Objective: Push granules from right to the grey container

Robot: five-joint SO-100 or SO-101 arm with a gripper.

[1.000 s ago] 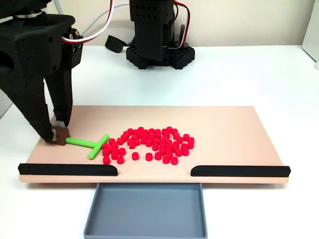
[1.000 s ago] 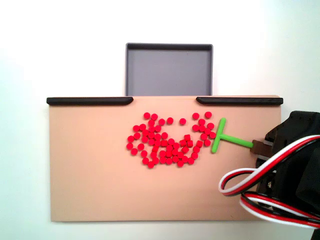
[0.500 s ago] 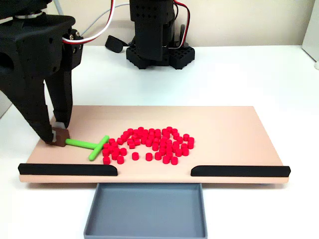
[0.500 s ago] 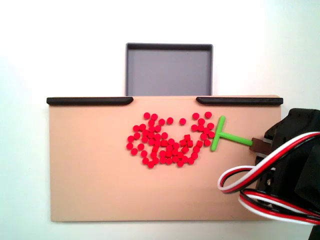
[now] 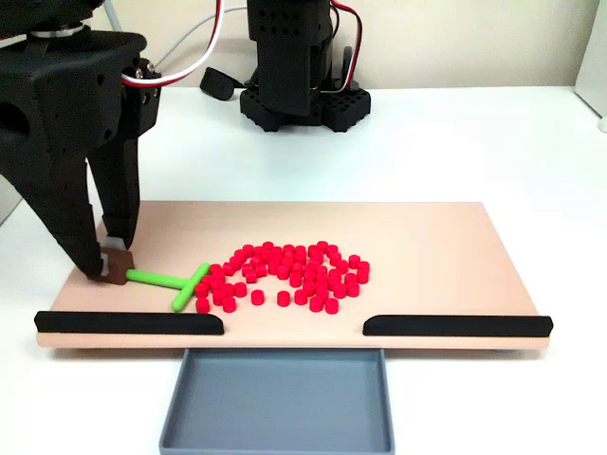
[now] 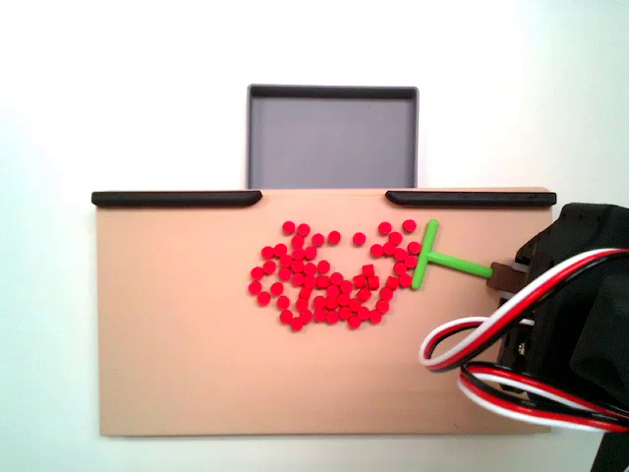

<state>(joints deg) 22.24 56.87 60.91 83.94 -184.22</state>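
In a fixed view from the front, the gripper [image 5: 112,268] stands at the 9 o'clock edge of the tan board [image 5: 427,246], its two black fingers [image 5: 119,204] drawn narrow and pinched on a small brown block [image 5: 116,272] that forms the handle end of the green T-shaped pusher [image 5: 171,282]. The pusher's stem lies flat on the board and runs toward 3 o'clock; its crossbar touches the nearest granules [image 5: 285,275] at the cluster's 9 o'clock side. The granules sit as one loose red patch near the board's middle, all on the tan surface, a few strays along the 6 o'clock fringe. Two black strips [image 5: 130,322] line the board's 6 o'clock edge with a gap between them, and the grey container [image 5: 277,403] lies just beyond that gap, touching or nearly touching the board edge; no granule is seen in it. In a fixed view from above, the layout is mirrored: the grey container [image 6: 332,136] sits at 12 o'clock, the granules [image 6: 329,280] at centre, the pusher [image 6: 437,263] at their 3 o'clock side, and the arm with red, white and black wires [image 6: 511,344] covers the board's 4 o'clock corner. The arm's black base [image 5: 299,57] stands on the white table [image 5: 474,142] at 12 o'clock in the front view.
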